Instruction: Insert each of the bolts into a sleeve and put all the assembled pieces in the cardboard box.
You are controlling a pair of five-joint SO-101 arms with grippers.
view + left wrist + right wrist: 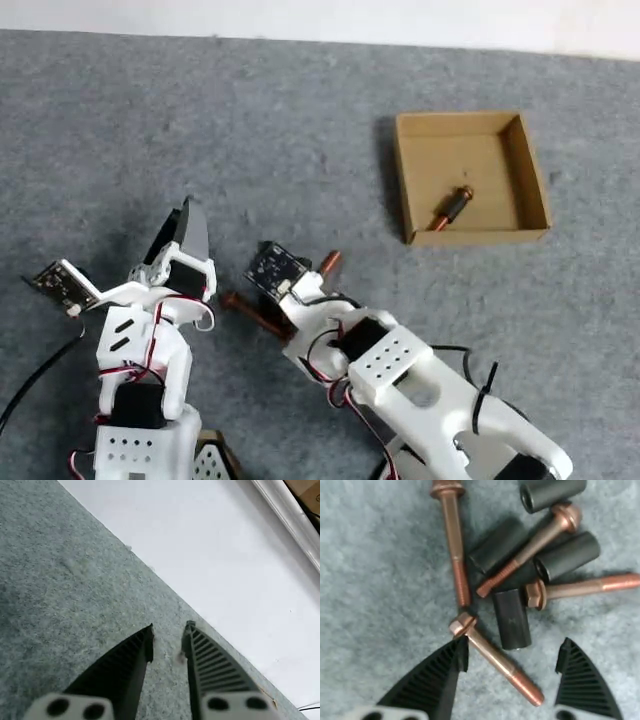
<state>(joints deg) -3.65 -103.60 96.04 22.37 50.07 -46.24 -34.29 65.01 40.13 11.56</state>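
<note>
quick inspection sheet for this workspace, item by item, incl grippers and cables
surface: grey felt mat
job's things: cardboard box holds one assembled piece; four loose bolts and black sleeves lie piled on the mat under the right arm
clutter: nothing seen
grippers: left gripper open, holding nothing, over bare mat; right gripper open over the pile, one fingertip beside a bolt head
cables: red, white and black wires run along both arms; a black cable trails off the mat's left edge
surroundings: white surface beyond the mat's far edge
</note>
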